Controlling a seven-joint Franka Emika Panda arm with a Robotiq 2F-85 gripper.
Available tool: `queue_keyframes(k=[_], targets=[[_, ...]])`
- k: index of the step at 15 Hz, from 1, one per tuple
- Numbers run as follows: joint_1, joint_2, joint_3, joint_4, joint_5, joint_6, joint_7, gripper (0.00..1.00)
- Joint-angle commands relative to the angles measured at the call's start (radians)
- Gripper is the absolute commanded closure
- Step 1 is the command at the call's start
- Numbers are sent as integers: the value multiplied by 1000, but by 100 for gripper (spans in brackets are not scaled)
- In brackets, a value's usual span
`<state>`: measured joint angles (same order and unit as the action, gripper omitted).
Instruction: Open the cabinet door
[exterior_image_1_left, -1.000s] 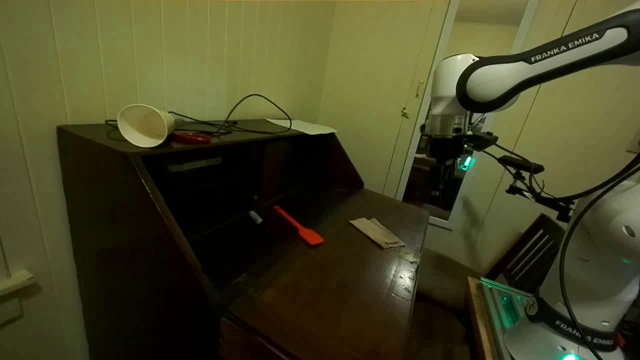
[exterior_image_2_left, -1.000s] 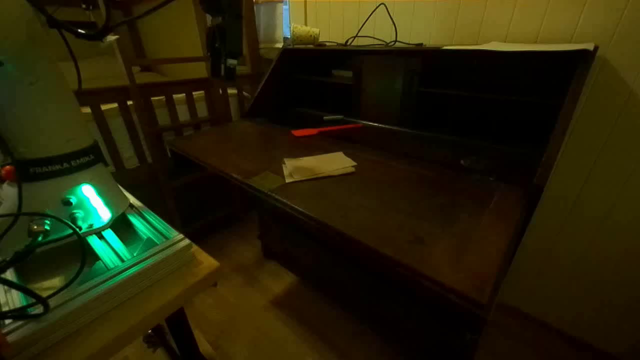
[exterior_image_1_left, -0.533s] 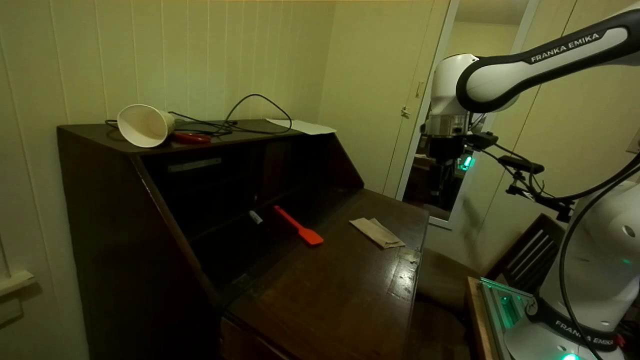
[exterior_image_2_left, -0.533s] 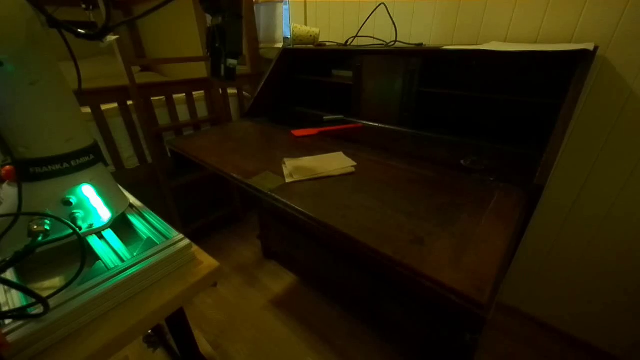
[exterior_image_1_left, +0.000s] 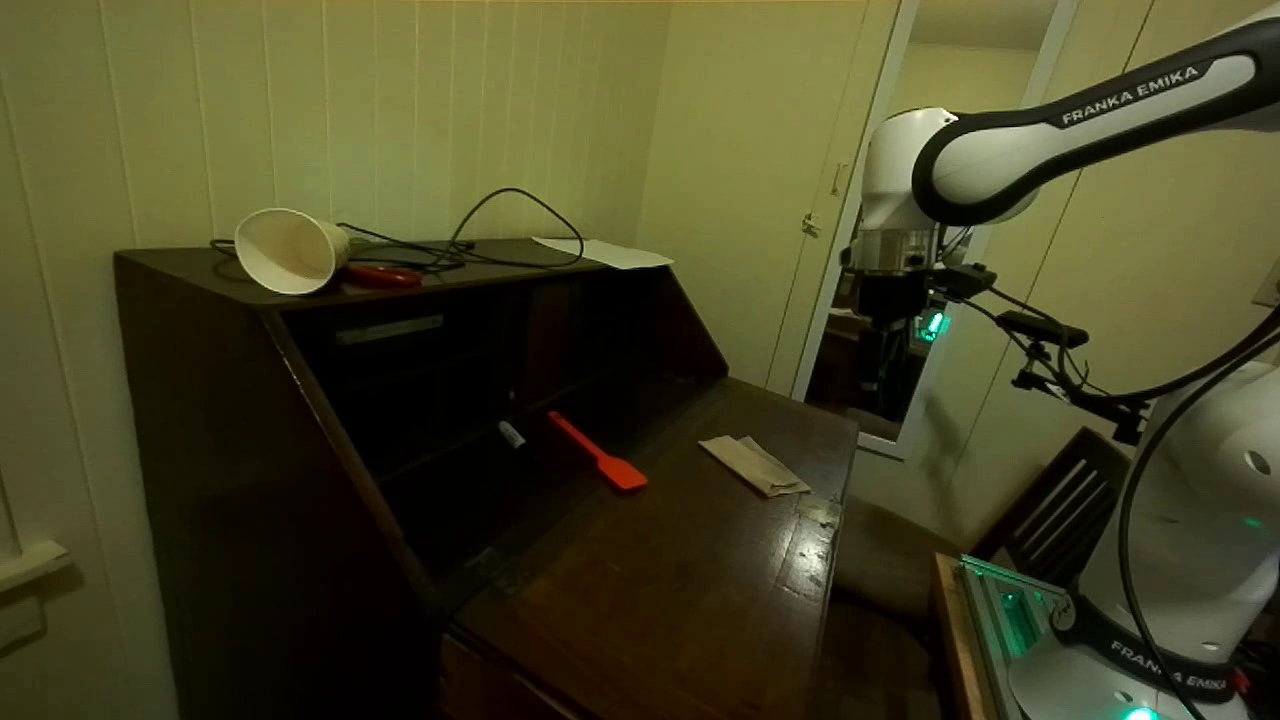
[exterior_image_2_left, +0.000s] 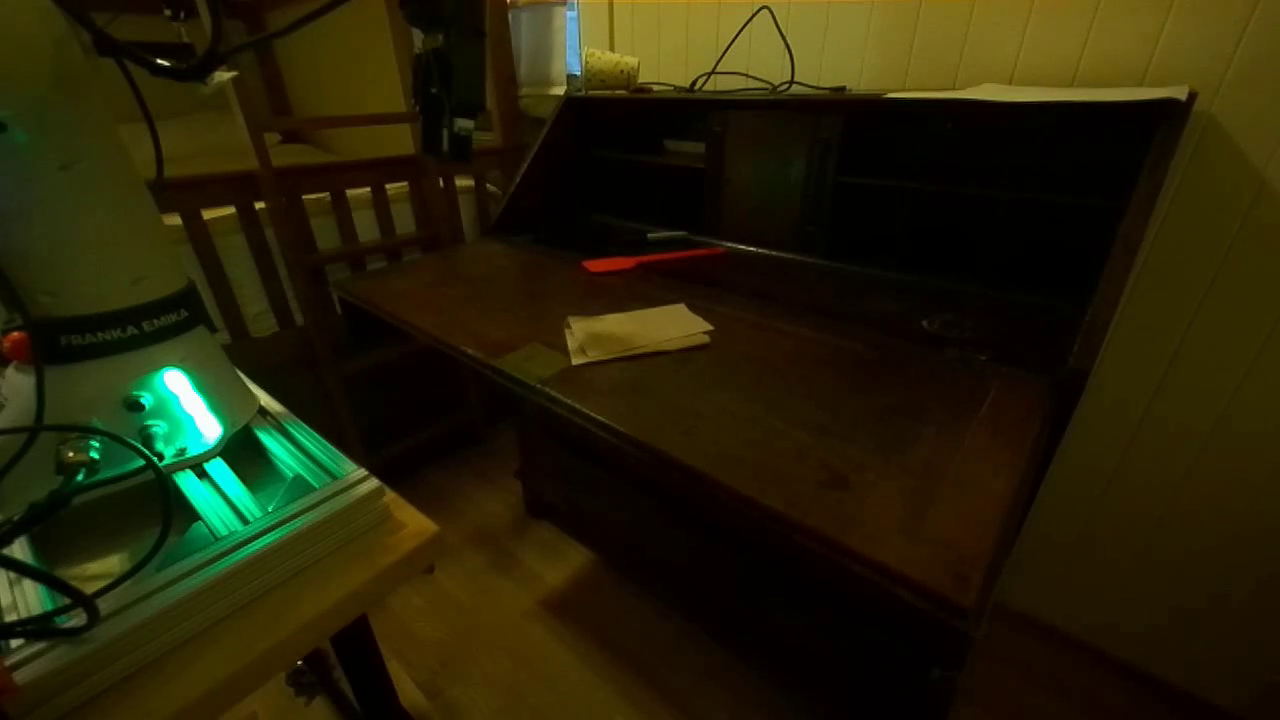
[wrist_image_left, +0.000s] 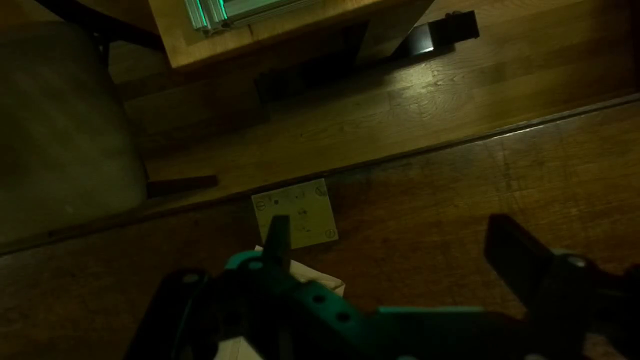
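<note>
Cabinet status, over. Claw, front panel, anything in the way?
Claw open, nothing held. Cabinet standing open, front panel lowered flat. Folded paper on the panel, red spatula farther in; either might get in the way.

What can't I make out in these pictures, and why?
Depths of the cabinet: lost in shadow, both exterior views.
Folded paper: partly hidden behind the pincer, wrist view.
Chair seat: cut off by the wrist view's left edge.
Robot arm: cut off by an exterior view's right edge.
</note>
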<state>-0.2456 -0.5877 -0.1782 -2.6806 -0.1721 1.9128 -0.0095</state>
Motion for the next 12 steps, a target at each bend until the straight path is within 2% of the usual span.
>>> queue_keyframes(k=[1,6,10,12], targets=[[0,21,-11,16,40,83,48,0],[2,93,-9,101,86,299,100,0],[7,190,9,190,105,385,149,0],[24,218,5,222,145,374,146,0]])
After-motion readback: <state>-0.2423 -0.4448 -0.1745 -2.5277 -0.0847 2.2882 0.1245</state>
